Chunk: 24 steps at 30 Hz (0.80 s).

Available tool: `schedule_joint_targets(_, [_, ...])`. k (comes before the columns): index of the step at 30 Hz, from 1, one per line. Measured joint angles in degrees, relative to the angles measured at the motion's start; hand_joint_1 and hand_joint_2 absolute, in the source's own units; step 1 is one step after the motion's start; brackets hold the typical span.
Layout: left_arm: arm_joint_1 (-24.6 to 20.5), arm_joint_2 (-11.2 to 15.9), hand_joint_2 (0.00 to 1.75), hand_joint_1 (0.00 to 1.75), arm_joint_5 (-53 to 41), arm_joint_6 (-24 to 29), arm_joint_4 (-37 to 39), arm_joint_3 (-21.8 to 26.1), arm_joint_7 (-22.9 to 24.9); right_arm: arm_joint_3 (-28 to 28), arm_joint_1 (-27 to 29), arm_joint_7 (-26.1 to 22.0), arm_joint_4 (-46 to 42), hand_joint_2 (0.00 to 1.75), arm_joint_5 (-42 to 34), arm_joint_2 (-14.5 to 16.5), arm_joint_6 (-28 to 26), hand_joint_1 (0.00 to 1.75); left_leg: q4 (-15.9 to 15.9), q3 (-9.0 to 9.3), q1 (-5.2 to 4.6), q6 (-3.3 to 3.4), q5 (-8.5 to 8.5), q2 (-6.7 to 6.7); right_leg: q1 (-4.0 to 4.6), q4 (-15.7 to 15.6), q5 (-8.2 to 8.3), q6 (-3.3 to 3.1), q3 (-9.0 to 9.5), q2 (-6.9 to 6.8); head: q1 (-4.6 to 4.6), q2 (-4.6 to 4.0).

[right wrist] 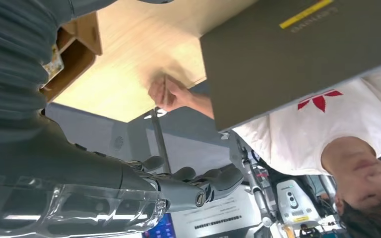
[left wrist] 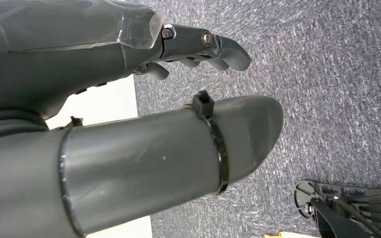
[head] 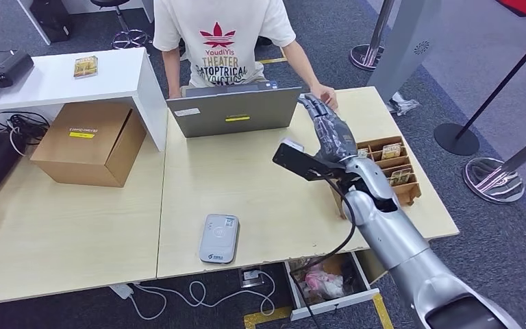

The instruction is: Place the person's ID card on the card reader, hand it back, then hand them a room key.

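My right hand [head: 327,127] reaches across the table toward the person's hand [head: 326,94], which rests on the far edge beside the laptop. In the right wrist view my fingers [right wrist: 198,184] are stretched out with nothing in them. The person's hand [right wrist: 167,94] lies a short way ahead of them, and a thin card edge [right wrist: 164,89] seems to show in it. The grey card reader [head: 219,238] lies near the front edge, bare on top. A wooden box [head: 411,186] of room keys stands beside my right forearm. My left hand [left wrist: 198,44] hangs over the carpet and holds nothing.
A grey laptop [head: 233,110] stands between me and the person in a white T-shirt [head: 219,38]. A cardboard box [head: 89,140] and a white shelf [head: 75,75] are at the left. An open drawer [head: 329,281] sticks out under the front edge. Stanchion bases [head: 493,179] stand on the right.
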Motion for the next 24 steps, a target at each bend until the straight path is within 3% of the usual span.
schedule_joint_targets(14, [0.4,0.4,0.0,0.0,-0.6,-1.4,0.0,0.3,-0.6,-0.4,7.8,4.0,-10.8,1.75,2.7,-14.3,5.9,0.0,0.0,-0.07,-0.03,0.14,-0.1,-0.05,-0.03,0.0,-0.04,0.06,0.0,-0.09,0.0,0.0])
schedule_joint_targets(19, [0.3,0.5,0.0,0.0,-1.0,-1.8,0.0,0.3,-0.6,-1.4,10.0,4.8,-13.1,1.75,2.5,-16.8,7.2,0.0,0.0,-0.05,-0.03,0.15,-0.1,-0.05,-0.03,0.0,-0.05,0.06,0.0,-0.09,0.01,0.0])
schedule_joint_targets(24, [0.4,0.6,0.0,0.0,-1.0,-1.9,0.0,0.3,-0.6,-1.6,10.6,5.1,-13.6,1.75,2.5,-17.4,7.8,0.0,0.0,-0.06,-0.03,0.15,-0.1,-0.06,-0.03,0.0,-0.05,0.06,0.0,-0.11,0.01,0.0])
